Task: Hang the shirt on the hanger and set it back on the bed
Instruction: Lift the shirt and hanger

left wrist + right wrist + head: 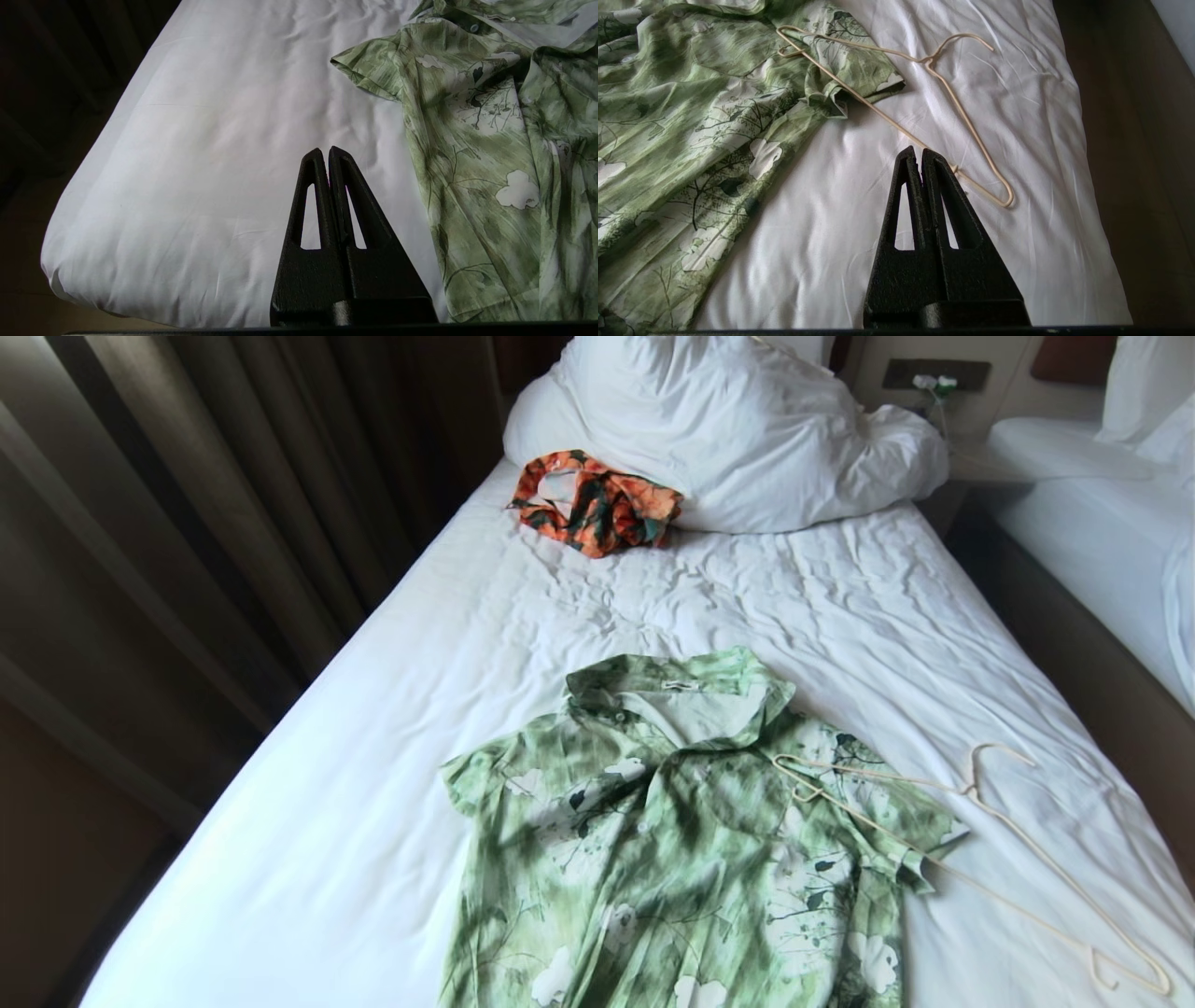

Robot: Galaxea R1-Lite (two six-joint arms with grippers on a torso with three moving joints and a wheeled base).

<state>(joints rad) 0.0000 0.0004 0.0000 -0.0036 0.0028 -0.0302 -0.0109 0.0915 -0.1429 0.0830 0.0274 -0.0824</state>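
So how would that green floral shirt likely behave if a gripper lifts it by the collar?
The shirt looks thin and creased, so it would probably drape limply. The hanger lies across one sleeve, so lifting could drag it along the bed.

Crumpled orange-and-dark-green patterned garment (595, 501), lying against the foot of a heaped white pillow and duvet pile (728, 429). Dark pleated curtains (187, 504) hanging along the left side; second white bed (1102, 513) at the right, across a dark gap. Wall socket panel (936, 375) between the two, with a white plug and trailing cable.
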